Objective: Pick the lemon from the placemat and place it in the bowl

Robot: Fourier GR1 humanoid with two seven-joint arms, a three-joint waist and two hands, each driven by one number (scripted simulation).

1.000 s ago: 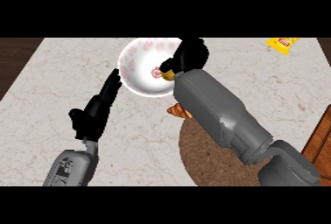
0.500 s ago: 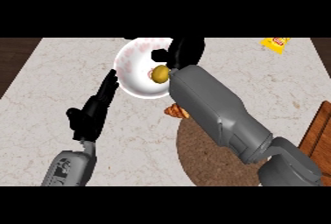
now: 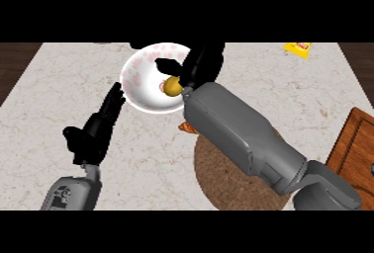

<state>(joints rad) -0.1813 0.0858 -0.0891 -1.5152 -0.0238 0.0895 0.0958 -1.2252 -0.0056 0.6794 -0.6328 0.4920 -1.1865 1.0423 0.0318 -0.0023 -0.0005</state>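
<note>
One second on, the lemon (image 3: 172,86) now lies in the bowl (image 3: 142,74) beneath the right hand (image 3: 205,60), whose fingers have spread apart, so placement looks done.

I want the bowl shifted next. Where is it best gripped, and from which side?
Probably the bowl by its left rim, coming from the left with the left hand: that edge is bare, while the right hand and lemon crowd its right side.
</note>
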